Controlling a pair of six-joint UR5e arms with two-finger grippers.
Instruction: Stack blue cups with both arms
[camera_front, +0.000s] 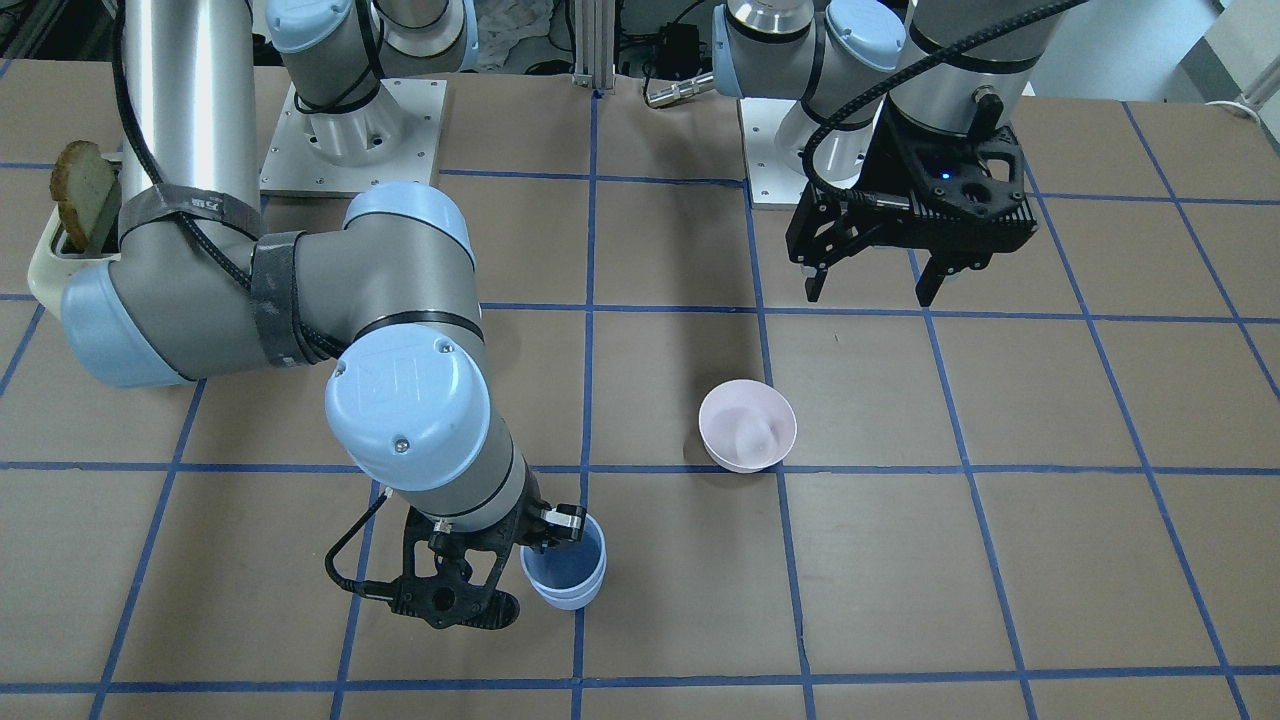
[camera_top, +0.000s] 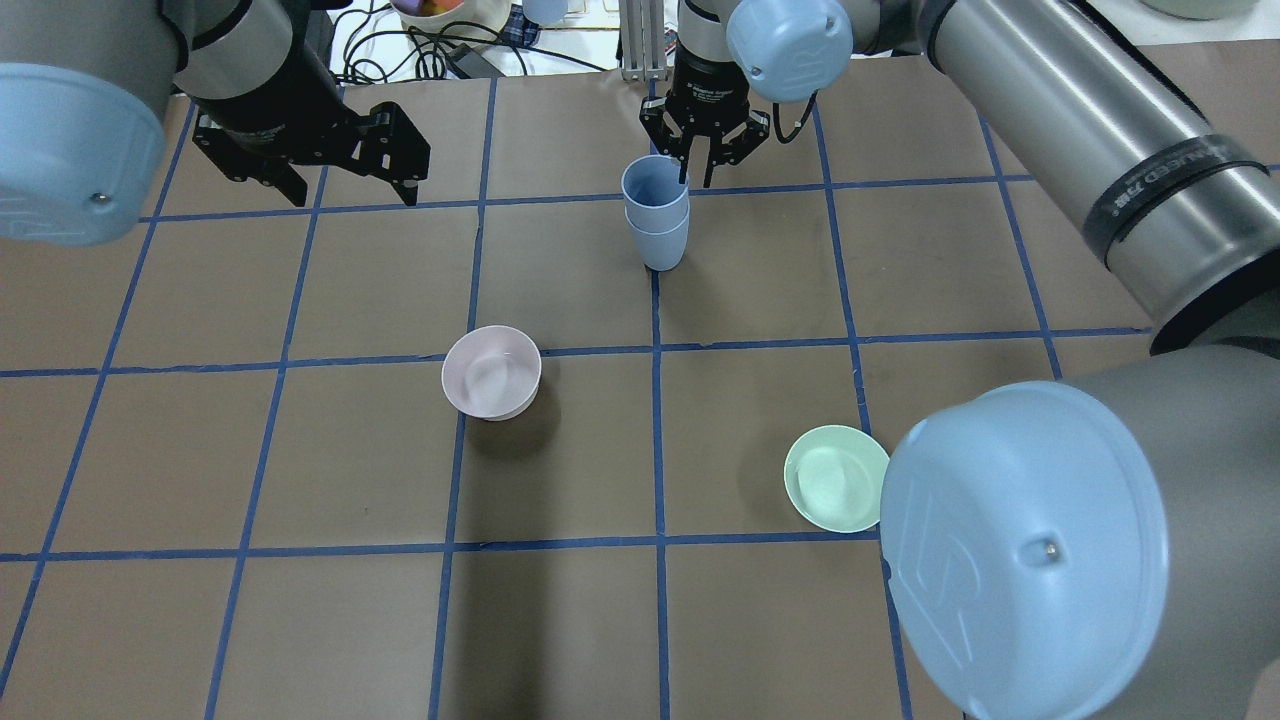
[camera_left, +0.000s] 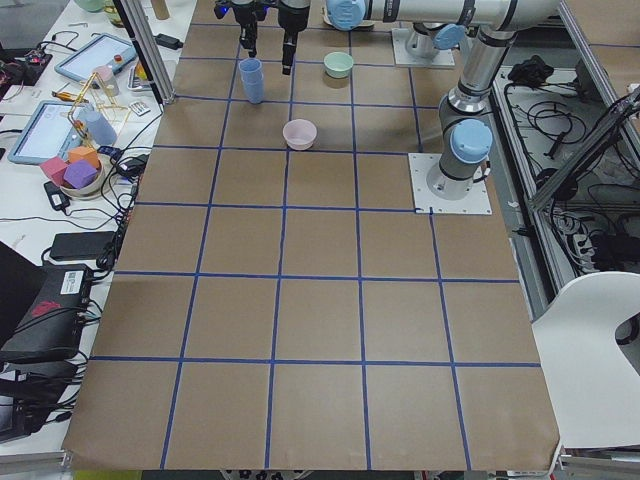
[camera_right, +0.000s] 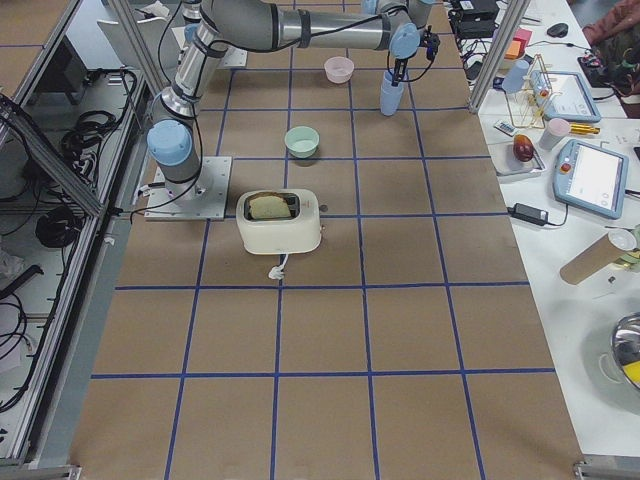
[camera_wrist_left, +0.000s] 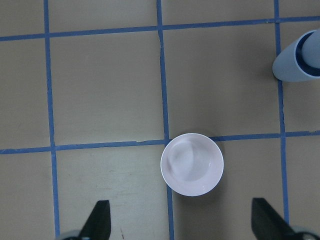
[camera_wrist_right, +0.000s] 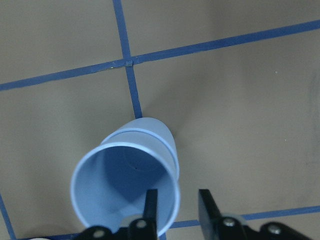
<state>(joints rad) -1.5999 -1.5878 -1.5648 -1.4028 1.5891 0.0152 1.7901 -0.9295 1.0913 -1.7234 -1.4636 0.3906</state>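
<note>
The two blue cups (camera_top: 656, 210) stand nested, one inside the other, upright on the brown table; they also show in the front view (camera_front: 565, 570) and the right wrist view (camera_wrist_right: 125, 185). My right gripper (camera_top: 697, 175) is at the stack's far rim, one finger inside the top cup and one outside, with a visible gap on both sides of the rim (camera_wrist_right: 177, 205). It is open. My left gripper (camera_top: 352, 198) hangs open and empty above the table, away from the cups; in its wrist view (camera_wrist_left: 182, 220) the cups (camera_wrist_left: 300, 57) sit at the upper right.
A pale pink bowl (camera_top: 491, 372) sits mid-table, below the left gripper in its wrist view (camera_wrist_left: 191, 164). A mint-green bowl (camera_top: 835, 478) sits on the right arm's side. A cream toaster (camera_right: 278, 222) with bread stands near the right arm's base.
</note>
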